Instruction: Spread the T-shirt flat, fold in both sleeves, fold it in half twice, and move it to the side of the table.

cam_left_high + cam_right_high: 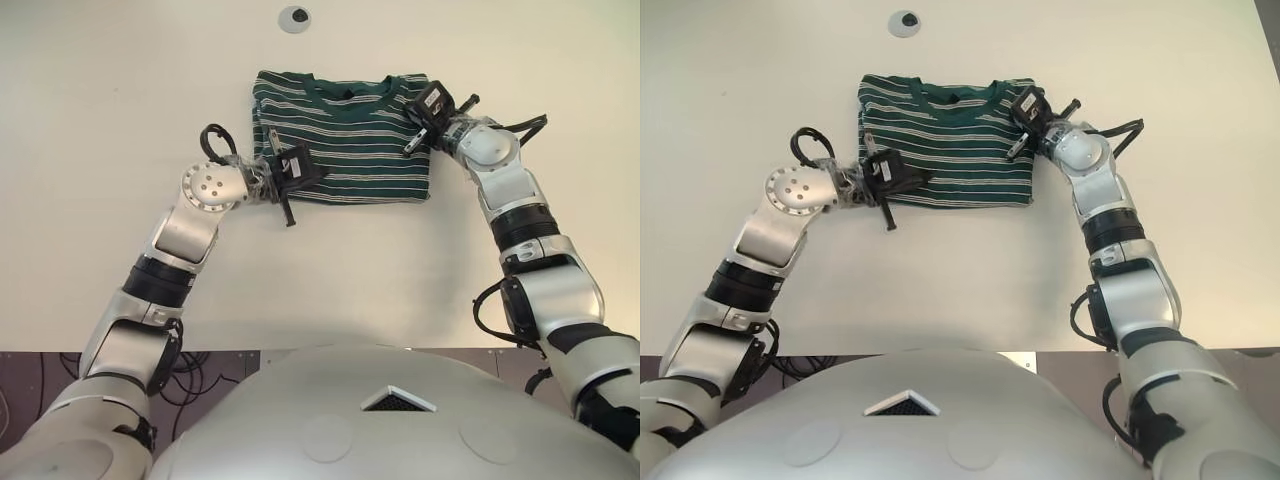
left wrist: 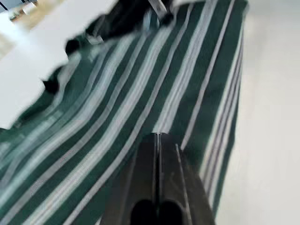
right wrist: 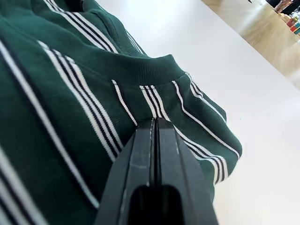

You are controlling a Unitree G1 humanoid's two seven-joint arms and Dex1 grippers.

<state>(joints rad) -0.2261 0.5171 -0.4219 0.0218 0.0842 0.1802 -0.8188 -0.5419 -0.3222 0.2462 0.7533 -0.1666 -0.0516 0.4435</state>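
The green T-shirt (image 1: 345, 130) with white stripes lies on the white table (image 1: 330, 280) as a flat rectangle, collar at the far side and sleeves tucked in. My left gripper (image 1: 298, 172) sits at the shirt's near left corner; its fingers are shut and pressed together just over the striped cloth (image 2: 117, 140). My right gripper (image 1: 413, 142) is over the shirt's right edge near the shoulder. It is shut too, with the tips on the striped cloth just short of the ribbed collar (image 3: 154, 61). I see no cloth pinched between either pair of fingers.
A small round grey disc (image 1: 294, 18) lies on the table beyond the collar. Bare tabletop stretches on both sides of the shirt and towards me. The table's near edge (image 1: 230, 350) has dark cables below it.
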